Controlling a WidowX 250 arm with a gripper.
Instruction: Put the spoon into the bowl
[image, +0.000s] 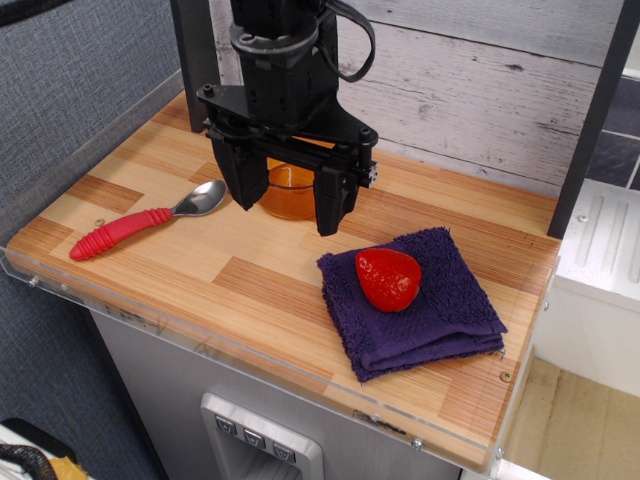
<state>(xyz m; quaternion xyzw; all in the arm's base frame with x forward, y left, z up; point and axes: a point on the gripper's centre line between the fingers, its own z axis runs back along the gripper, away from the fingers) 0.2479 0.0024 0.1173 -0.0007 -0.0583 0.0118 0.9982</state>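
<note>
Hand (287, 200) spread wide before bowl (291, 192), spoon (150, 219) lying apart to its left, on table (250, 290)

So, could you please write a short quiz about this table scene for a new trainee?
1. True or false: the red-handled silver metal spoon already lies inside the round amber glass bowl.
2. What rests on the folded purple cloth? A) spoon B) red strawberry C) bowl
3. Fill in: the black robot hand hangs with its fingers ____, in front of the bowl.

Key: 1 false, the spoon lies on the wooden table, left of the bowl. 2 B. 3 open.
</note>
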